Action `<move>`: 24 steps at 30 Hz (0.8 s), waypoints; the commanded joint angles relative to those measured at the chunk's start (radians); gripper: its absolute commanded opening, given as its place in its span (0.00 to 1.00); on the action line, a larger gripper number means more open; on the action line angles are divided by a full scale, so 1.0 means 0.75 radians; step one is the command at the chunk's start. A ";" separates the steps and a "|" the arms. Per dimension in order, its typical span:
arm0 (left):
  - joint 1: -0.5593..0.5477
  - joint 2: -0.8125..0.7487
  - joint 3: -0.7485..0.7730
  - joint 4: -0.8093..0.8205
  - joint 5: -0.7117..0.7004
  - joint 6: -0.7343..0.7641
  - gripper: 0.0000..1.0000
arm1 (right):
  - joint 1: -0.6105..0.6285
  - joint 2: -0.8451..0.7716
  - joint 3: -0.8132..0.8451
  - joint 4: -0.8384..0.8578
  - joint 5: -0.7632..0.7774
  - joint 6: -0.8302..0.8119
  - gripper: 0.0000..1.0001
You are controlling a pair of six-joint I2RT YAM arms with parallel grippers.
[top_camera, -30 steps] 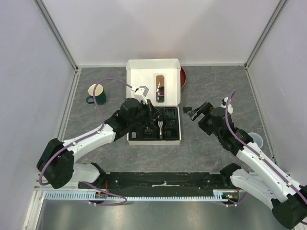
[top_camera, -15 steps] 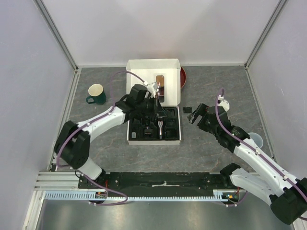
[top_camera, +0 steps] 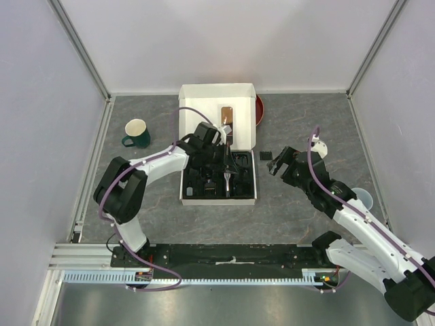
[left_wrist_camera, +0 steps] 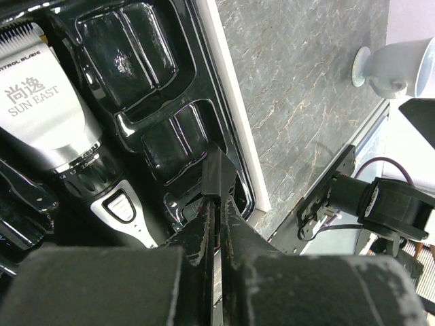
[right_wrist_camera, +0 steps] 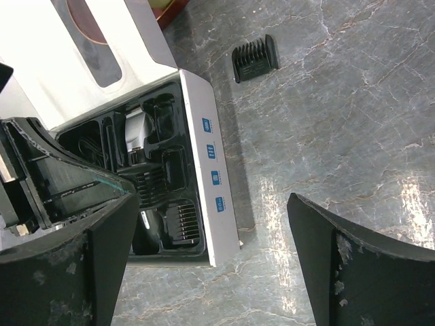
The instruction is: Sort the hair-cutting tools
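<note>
Left gripper (left_wrist_camera: 219, 173) was clamped shut, tips down at a small pocket by the box (left_wrist_camera: 236, 115) edge; couldn't tell if touching. Clipper (left_wrist_camera: 58, 129) lay in its slot just beside. Right gripper (right_wrist_camera: 212, 200) was wide open over the tabletop (right_wrist_camera: 326, 136), gripping nothing. Loose comb guard (right_wrist_camera: 255, 58) lay beyond it, near the box corner.

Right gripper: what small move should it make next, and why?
Probably ease the right gripper forward and down over the comb guard. It is open and empty, and that guard lies alone on the table outside the box, just ahead of it.
</note>
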 commanded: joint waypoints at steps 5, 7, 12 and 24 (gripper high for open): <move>0.006 0.036 0.087 -0.011 0.028 -0.012 0.02 | 0.000 0.034 -0.020 0.047 0.025 -0.015 0.98; 0.008 0.050 0.103 -0.009 0.030 -0.012 0.02 | 0.000 0.043 -0.022 0.051 0.027 -0.015 0.98; 0.008 0.115 0.130 0.004 0.048 -0.020 0.02 | 0.000 0.069 -0.022 0.053 0.027 -0.017 0.98; 0.008 0.214 0.128 0.006 0.028 -0.020 0.05 | 0.000 0.122 -0.026 0.080 0.008 -0.013 0.98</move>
